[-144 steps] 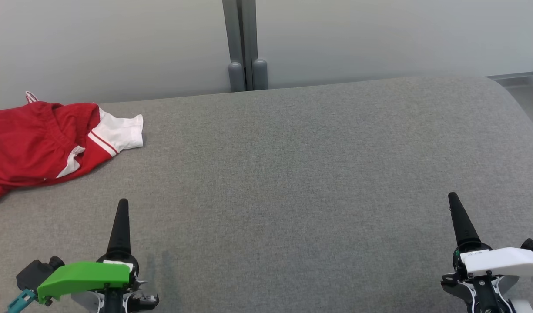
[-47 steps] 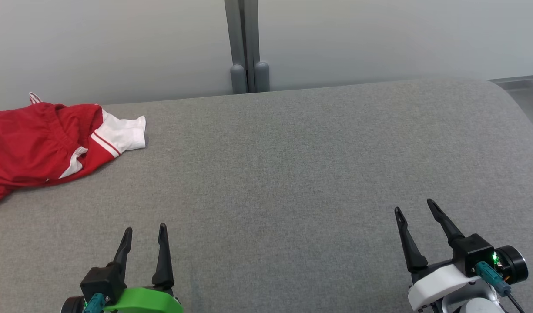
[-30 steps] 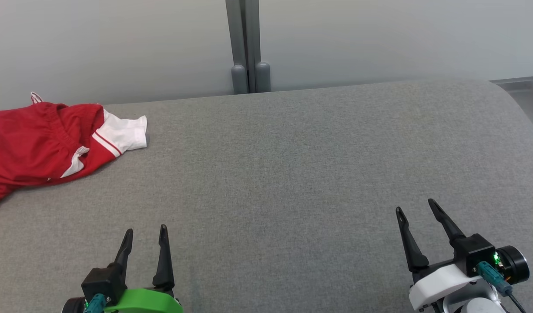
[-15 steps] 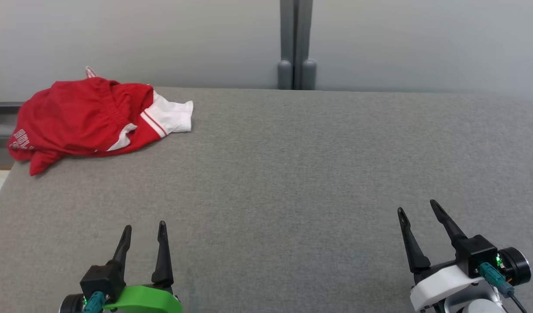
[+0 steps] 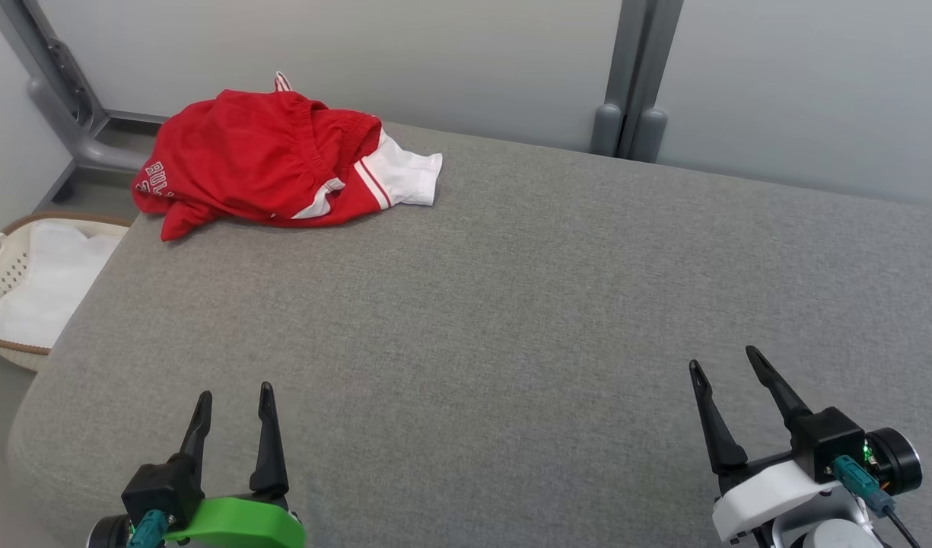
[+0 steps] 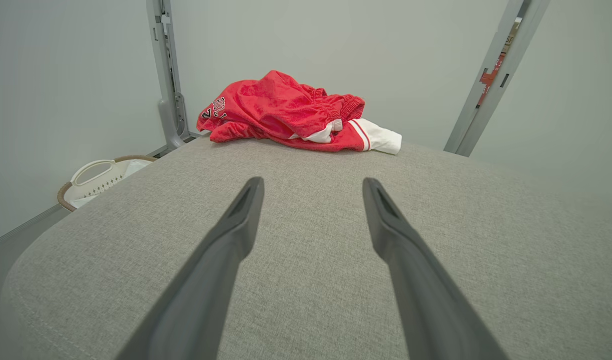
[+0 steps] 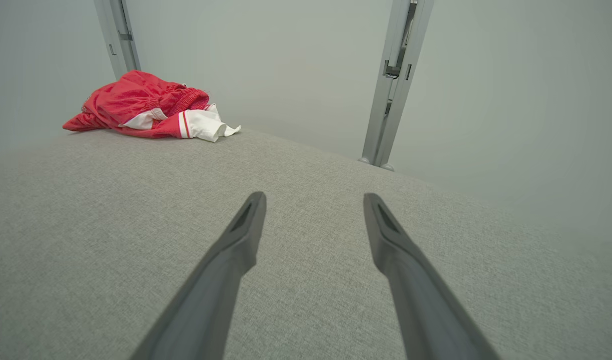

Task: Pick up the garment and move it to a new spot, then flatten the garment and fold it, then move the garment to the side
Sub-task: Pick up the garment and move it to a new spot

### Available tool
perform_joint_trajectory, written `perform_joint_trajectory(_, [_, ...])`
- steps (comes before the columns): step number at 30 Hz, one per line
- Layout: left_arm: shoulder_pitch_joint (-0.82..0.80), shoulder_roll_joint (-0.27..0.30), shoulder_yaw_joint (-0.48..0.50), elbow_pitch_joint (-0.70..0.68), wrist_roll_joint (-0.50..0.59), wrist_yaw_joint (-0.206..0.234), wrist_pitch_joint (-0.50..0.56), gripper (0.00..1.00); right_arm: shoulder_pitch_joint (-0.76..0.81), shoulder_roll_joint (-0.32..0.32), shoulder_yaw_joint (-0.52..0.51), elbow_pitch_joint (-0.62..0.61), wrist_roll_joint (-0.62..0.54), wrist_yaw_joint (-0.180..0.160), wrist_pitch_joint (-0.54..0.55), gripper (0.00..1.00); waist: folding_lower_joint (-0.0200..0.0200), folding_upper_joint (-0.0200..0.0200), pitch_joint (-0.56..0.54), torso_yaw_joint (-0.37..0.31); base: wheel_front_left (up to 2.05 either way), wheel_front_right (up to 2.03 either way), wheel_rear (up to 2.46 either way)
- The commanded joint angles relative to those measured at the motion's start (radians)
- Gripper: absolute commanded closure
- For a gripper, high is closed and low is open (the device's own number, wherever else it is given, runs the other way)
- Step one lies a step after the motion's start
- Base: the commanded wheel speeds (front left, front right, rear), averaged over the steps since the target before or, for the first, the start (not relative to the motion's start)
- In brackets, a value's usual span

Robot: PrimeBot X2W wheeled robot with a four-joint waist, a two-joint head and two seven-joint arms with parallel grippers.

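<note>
A crumpled red garment [image 5: 260, 156] with white trim lies at the far left corner of the grey padded table [image 5: 511, 304]. It also appears far ahead in the left wrist view as the garment [image 6: 286, 112] and at the upper left in the right wrist view as the garment [image 7: 141, 107]. My left gripper [image 5: 233, 396] hovers open near the front left edge, well short of the cloth. At the front right my right gripper [image 5: 726, 361] stands open too. Nothing sits between the fingers [image 6: 236, 235] of the left one or the fingers [image 7: 241, 235] of the right one.
A white woven basket [image 5: 24, 281] with white cloth stands on the floor left of the table, also seen as the basket [image 6: 98, 180]. A grey post [image 5: 625, 76] and pale wall panels rise behind the table. Another grey frame [image 5: 62, 99] stands at the far left.
The camera has turned left, so the garment now sits nearer the picture's middle and the basket has come into view. Both grippers have stayed open and moved sideways.
</note>
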Motion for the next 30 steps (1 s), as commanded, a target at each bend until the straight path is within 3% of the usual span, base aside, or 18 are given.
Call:
perform_joint_trajectory(1, [-0.002,0.006,0.004,-0.002,0.0,0.0,-0.001,0.0,-0.007,-0.005,0.0,0.001,0.001,-0.001,-0.005,0.0,0.0,0.0,0.007,0.013,0.0,0.0,0.0])
perform_joint_trajectory(9, [-0.024,0.006,0.022,-0.034,0.019,0.008,-0.001,0.0,-0.014,-0.005,-0.001,-0.006,-0.018,-0.001,-0.005,0.0,0.0,0.0,0.027,-0.004,0.0,0.0,0.0])
perform_joint_trajectory(12, [-0.053,0.018,0.036,-0.057,0.058,-0.01,-0.001,0.0,-0.022,-0.005,-0.006,-0.012,-0.026,-0.001,-0.005,0.0,0.0,0.0,0.048,-0.016,0.0,0.0,0.0])
perform_joint_trajectory(22, [-0.36,0.17,0.146,-0.168,0.077,-0.052,-0.001,0.0,-0.09,-0.005,-0.017,-0.044,-0.083,-0.001,-0.004,0.0,0.0,0.0,0.176,-0.067,0.0,0.0,0.0])
perform_joint_trajectory(30, [-0.699,0.342,0.138,-0.019,-0.011,-0.069,0.071,0.0,-0.178,-0.005,0.032,-0.069,-0.126,-0.001,-0.004,0.0,0.0,0.0,0.319,-0.165,0.0,0.0,0.0])
